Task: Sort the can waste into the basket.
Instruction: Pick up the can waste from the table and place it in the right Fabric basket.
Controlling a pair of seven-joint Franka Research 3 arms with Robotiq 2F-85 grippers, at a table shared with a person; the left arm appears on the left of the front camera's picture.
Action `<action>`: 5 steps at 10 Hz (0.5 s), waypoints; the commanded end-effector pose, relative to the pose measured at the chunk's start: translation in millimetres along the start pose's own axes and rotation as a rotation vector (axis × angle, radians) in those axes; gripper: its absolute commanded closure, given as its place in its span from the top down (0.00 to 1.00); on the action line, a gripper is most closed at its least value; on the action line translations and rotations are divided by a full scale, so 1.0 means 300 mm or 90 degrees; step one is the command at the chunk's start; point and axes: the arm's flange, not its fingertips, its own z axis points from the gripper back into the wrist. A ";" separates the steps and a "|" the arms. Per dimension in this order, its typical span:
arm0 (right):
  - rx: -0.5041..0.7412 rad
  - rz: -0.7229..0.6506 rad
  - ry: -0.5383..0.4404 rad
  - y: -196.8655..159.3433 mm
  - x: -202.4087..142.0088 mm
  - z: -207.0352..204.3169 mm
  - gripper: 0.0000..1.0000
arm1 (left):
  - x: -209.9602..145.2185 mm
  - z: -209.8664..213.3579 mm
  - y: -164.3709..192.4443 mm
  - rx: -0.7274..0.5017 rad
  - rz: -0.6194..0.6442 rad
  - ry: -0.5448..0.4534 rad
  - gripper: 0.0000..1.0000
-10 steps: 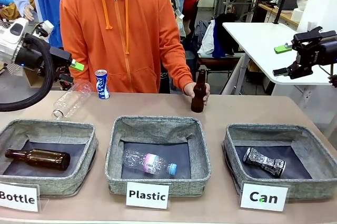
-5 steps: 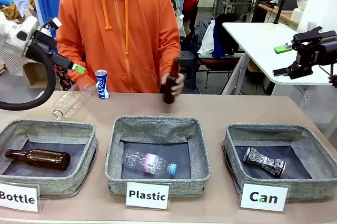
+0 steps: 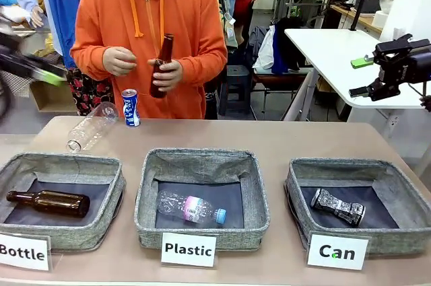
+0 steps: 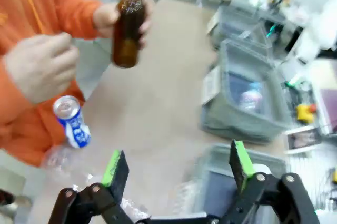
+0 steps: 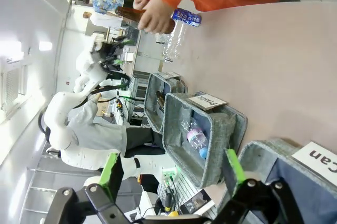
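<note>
In the front view, the blue can [image 3: 130, 108] is seen upright at the table's far left, just beside a clear bottle [image 3: 91, 126] that lies on its side. The crushed can [image 3: 338, 206] is already lodged in the Can basket [image 3: 350, 167] at the right. A brown bottle [image 3: 160, 67] is held by the person above the blue can. The right gripper [image 3: 359, 77] is held released and empty, well apart from everything on the table. One can is thus judged left to sort. It has to be carried past the Plastic basket [image 3: 202, 158] (a loose hold could drop it into the wrong one).

In the left wrist view, the left gripper [image 4: 176, 163] is shown with its jaws spread wide and nothing between them. The blue can is found near it, with the person's hand [image 4: 39, 71] close above. A reach made now could strike that hand or the brown bottle. The can could be toppled by a glancing pad, or the clear bottle caught in its stead.

In the right wrist view, the right gripper is again seen unclenched. The Can basket lies near it, and the blue can is far off beneath the person's hand, so a long reach across the table would be needed from this side.
</note>
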 end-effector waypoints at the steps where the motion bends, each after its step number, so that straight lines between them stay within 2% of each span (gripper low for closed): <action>1: 0.000 0.003 0.007 0.010 0.003 0.005 1.00 | 0.046 0.499 -0.229 -0.004 0.078 -0.051 1.00; 3: 0.000 0.003 0.007 0.010 0.003 0.005 1.00 | -0.109 0.854 -0.365 0.115 0.189 -0.195 1.00; 4: 0.000 0.003 0.007 0.010 0.003 0.005 1.00 | -0.192 0.947 -0.417 0.151 0.207 -0.251 1.00; 5: 0.000 0.003 0.007 0.010 0.003 0.005 1.00 | -0.265 1.019 -0.484 0.150 0.197 -0.306 1.00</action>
